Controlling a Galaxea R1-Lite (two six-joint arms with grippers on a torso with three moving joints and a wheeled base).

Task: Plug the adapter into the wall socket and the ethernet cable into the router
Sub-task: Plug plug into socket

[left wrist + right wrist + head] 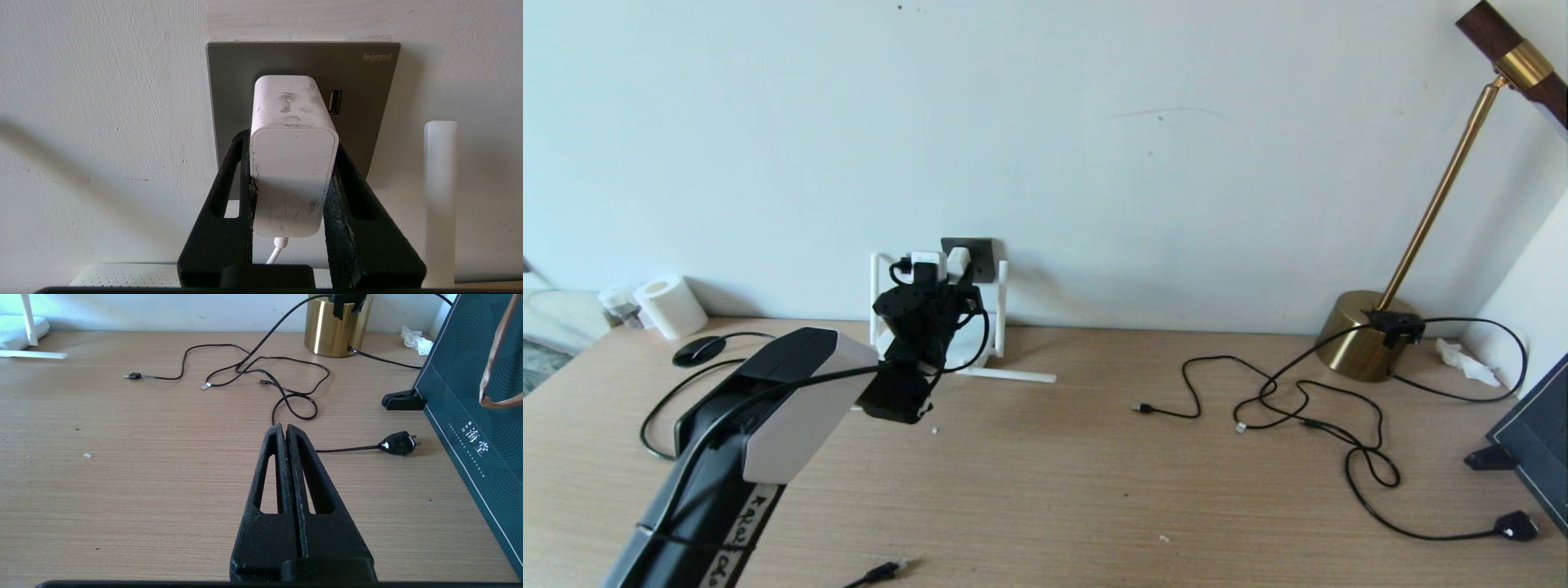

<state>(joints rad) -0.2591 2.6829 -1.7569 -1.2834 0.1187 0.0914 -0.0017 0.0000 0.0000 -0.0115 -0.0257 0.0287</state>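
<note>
The white adapter (292, 163) sits between the fingers of my left gripper (291, 143), which is shut on its sides. Its far end lies against the dark grey wall socket (367, 102), and its thin white cord hangs down from the near end. In the head view the left gripper (943, 278) is up at the wall socket (978, 255) with the adapter (958, 260). The router (122, 275) lies below the socket, one antenna (440, 196) standing upright beside it. The ethernet cable (882, 570) lies at the table's near edge. My right gripper (284, 428) hovers shut and empty over the table.
Thin black cables (1298, 400) sprawl over the right half of the table, ending in a black plug (1515, 525). A brass lamp base (1364, 335) stands at the back right beside a dark green box (470, 416). A paper roll (670, 306) lies at the back left.
</note>
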